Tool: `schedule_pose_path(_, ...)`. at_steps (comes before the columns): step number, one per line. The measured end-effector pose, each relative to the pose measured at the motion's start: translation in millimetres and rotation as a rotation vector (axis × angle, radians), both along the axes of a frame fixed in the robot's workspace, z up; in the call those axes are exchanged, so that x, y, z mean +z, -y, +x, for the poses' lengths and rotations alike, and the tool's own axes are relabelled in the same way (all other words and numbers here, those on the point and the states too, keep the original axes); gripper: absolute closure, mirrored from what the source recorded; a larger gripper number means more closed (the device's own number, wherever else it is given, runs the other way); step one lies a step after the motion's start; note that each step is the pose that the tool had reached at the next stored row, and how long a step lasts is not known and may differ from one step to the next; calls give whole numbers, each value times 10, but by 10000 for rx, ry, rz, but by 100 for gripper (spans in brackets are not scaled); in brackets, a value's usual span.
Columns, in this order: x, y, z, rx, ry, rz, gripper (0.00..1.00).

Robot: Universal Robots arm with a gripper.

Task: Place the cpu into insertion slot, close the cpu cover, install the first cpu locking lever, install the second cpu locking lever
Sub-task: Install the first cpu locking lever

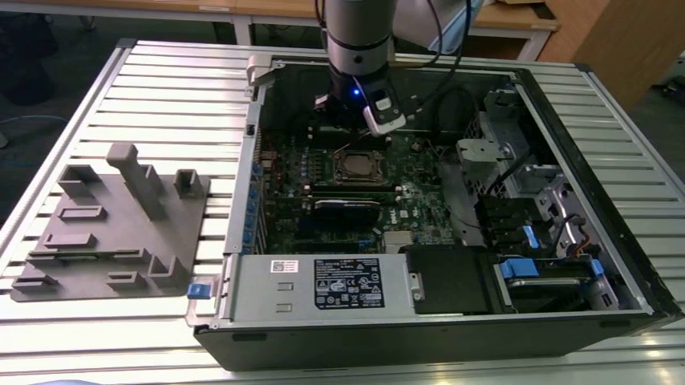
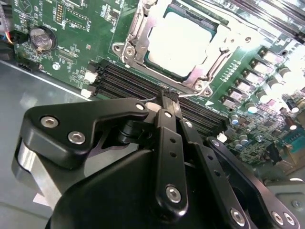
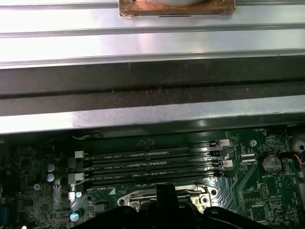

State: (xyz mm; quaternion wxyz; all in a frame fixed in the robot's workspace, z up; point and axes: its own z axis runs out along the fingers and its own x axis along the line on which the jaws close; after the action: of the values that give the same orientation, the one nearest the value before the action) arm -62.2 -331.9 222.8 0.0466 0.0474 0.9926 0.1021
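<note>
The cpu (image 2: pixel 183 43) lies flat in the insertion slot (image 1: pixel 358 166), its pale silver top facing up. The silvery cpu cover (image 2: pixel 138 28) frames it, lying down around the chip. My gripper (image 2: pixel 167 94) hangs just beside the socket's edge, over the black memory slots (image 2: pixel 128 83), with its black fingers pressed together. A thin wire lever (image 2: pixel 195 96) runs along the socket edge right at the fingertips; whether they pinch it or only touch it I cannot tell. In the first wrist view the gripper (image 3: pixel 167 191) stands in front of the socket's rim (image 3: pixel 138 194).
The open computer case (image 1: pixel 246 208) lies on a slatted metal table (image 1: pixel 160 96). A grey fixture block (image 1: pixel 112 224) sits at the exterior view's left. A labelled power supply (image 1: pixel 321 285), drive bays with blue tabs (image 1: pixel 530 269) and cables (image 1: pixel 450 104) crowd the case.
</note>
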Motion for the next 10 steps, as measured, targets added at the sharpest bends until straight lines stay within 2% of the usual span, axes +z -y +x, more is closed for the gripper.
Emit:
schedule_pose_path(1, -1, 0, 0, 1, 18, 1, 89)
schedule_pose_path(4, -1, 0, 0, 1, 20, 2, 89)
schedule_pose_path(10, -3, -37, 0, 1, 22, 16, 89)
